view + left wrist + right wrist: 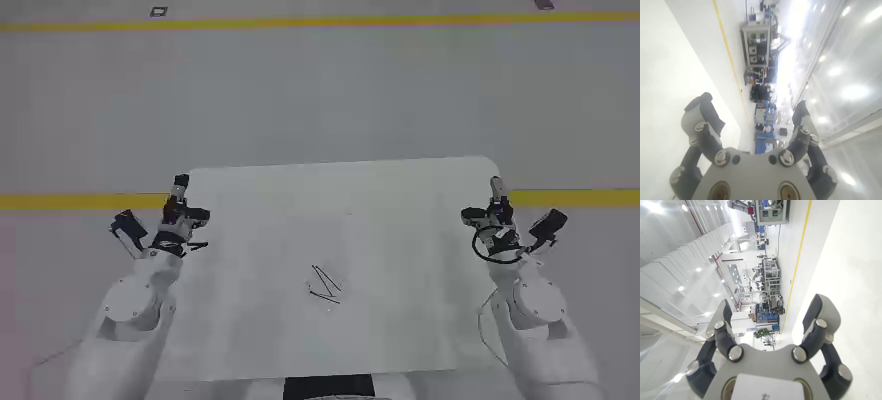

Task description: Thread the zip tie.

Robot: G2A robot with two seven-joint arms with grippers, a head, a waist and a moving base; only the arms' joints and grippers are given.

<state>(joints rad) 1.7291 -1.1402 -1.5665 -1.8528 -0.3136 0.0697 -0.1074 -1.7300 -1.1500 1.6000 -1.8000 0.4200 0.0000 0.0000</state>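
Toward the front middle of the white table, the zip ties lie flat in a small crossed bunch, too thin to count. Over the table's left edge hangs the left gripper, its fingers spread wide apart and holding nothing. At the opposite edge the right gripper is spread the same way, well apart from the ties

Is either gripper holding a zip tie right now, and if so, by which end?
Nothing is held. The left gripper and the right gripper are both open and empty; the zip ties lie loose on the table.
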